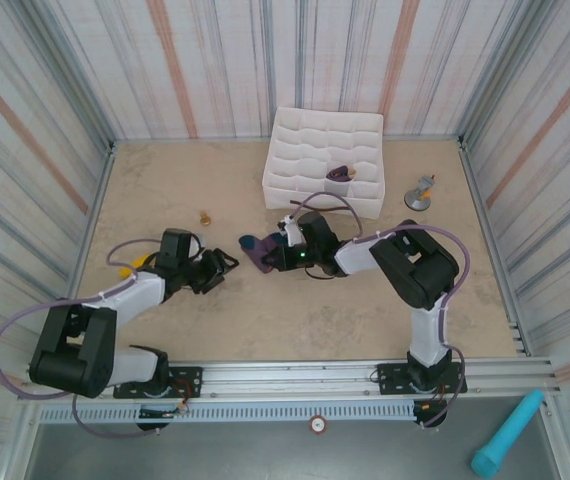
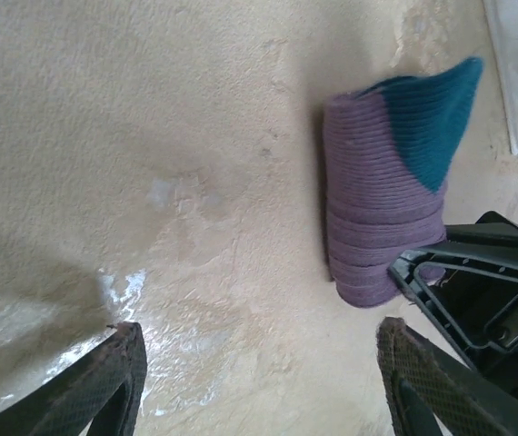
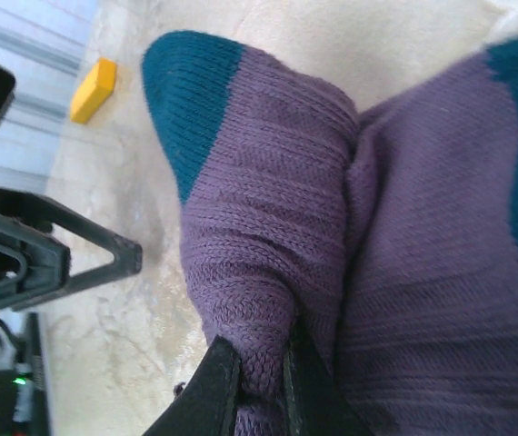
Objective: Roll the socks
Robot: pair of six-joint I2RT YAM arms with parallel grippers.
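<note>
Light: bright, even; soft shadows on the bench (image 2: 59, 136).
Glare: sheen beside my left hand (image 2: 261, 331).
Focus: socks (image 3: 268, 227) crisp close-up.

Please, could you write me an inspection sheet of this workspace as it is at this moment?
Surface: beige table, some glossy worn patches, no spill seen.
Job's things: socks, purple with teal toes, partly rolled, lying mid-table.
Clutter: white gridded box at the back; grey metal stand; small brass piece; yellow block.
Grippers: left pincer open and empty, short of the socks; right pincer shut on the socks.
Cables: purple cables loop along both arms.
Surroundings: striped walls on three sides; teal cylinder outside the front rail.
</note>
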